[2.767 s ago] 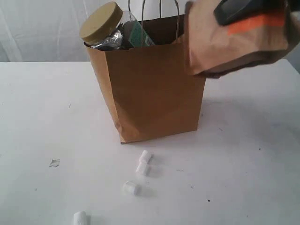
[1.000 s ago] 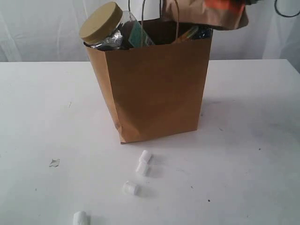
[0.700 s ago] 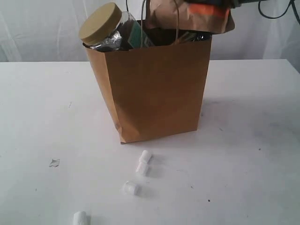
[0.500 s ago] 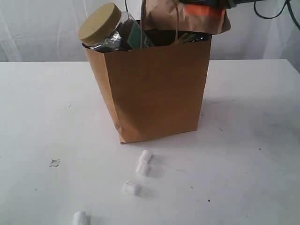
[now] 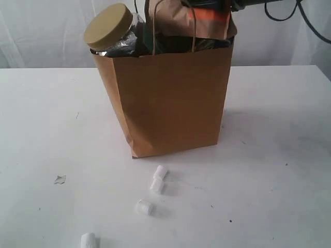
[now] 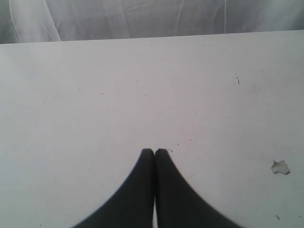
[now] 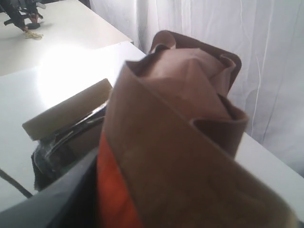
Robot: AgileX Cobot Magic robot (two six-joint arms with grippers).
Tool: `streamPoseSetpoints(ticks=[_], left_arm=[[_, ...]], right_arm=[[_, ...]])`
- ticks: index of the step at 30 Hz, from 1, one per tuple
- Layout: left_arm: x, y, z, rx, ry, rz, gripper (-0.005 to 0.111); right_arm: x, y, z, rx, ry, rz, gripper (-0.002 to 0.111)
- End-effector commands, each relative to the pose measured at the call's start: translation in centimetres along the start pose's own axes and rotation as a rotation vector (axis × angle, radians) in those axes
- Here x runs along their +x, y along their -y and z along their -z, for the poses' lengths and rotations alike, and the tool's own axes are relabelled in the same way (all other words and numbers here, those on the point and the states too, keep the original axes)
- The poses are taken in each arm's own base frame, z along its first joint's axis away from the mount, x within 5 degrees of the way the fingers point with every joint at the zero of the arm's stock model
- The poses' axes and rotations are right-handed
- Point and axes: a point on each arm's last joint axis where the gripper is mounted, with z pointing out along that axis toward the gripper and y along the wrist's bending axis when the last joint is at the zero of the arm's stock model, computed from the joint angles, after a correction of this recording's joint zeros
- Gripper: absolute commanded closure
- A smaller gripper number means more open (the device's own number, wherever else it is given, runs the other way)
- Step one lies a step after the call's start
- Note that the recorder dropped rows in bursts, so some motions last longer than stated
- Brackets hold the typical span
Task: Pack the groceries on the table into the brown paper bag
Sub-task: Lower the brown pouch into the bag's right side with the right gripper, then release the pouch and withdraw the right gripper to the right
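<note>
**Pouch at the bag mouth**

Exterior: the right end effector point(image 5: 214, 4) pinched the crinkled brown-orange pouch point(image 5: 191, 20) at the mouth of the upright kraft-brown paper bag point(image 5: 170, 98) on the white tabletop point(image 5: 51, 129). Lowering, then release, seemed next.
Left wrist: the left end effector point(image 6: 154, 154) was pressed together, empty.
Right wrist: the pouch was clamped.

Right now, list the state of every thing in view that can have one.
Bag: upright on the table, top open.
Jar: lid on, tilted, top sticking out of the bag.
Pouch: gripped, at the bag's mouth, mostly above the rim.
Right gripper: shut on the pouch.
Left gripper: shut, empty, over bare table.
White bits: loose on the table in front of the bag.
</note>
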Motion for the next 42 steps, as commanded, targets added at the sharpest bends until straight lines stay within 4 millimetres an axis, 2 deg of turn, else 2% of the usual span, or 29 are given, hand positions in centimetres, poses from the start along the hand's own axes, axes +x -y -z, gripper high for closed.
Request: streamPoseSetpoints(ticks=[1,4,10,12,13,15,28,33,37,42], left_arm=[[0.0,0.0,0.0,0.000,0.005,0.002,0.107],[0.0,0.0,0.0,0.000,0.005,0.002,0.107],[0.0,0.0,0.0,0.000,0.005,0.002,0.107],[0.0,0.0,0.0,0.000,0.005,0.002,0.107],[0.0,0.0,0.0,0.000,0.005,0.002,0.107],[0.0,0.0,0.0,0.000,0.005,0.002,0.107],[0.0,0.0,0.0,0.000,0.005,0.002,0.107],[0.0,0.0,0.0,0.000,0.005,0.002,0.107],[0.0,0.0,0.0,0.000,0.005,0.002,0.107],[0.0,0.0,0.0,0.000,0.005,0.002,0.107]], right_arm=[[-0.1,-0.4,-0.1,0.007,-0.043,0.048,0.086],[-0.1,-0.3,-0.1,0.013,-0.049,0.052,0.078],[0.0,-0.3,-0.1,0.015,-0.051,0.054,0.076],[0.0,-0.3,-0.1,0.016,-0.056,0.056,0.069],[0.0,-0.3,-0.1,0.019,-0.056,0.056,0.059],[-0.1,-0.1,-0.1,0.041,-0.050,0.057,0.050],[-1.4,-1.1,1.1,0.062,-0.036,0.062,0.050],[-2.5,-0.7,1.8,0.183,0.008,0.079,0.050],[-1.5,-0.7,1.7,0.178,-0.076,-0.005,0.051],[-1.3,-1.3,2.0,0.149,-0.147,0.028,0.054]])
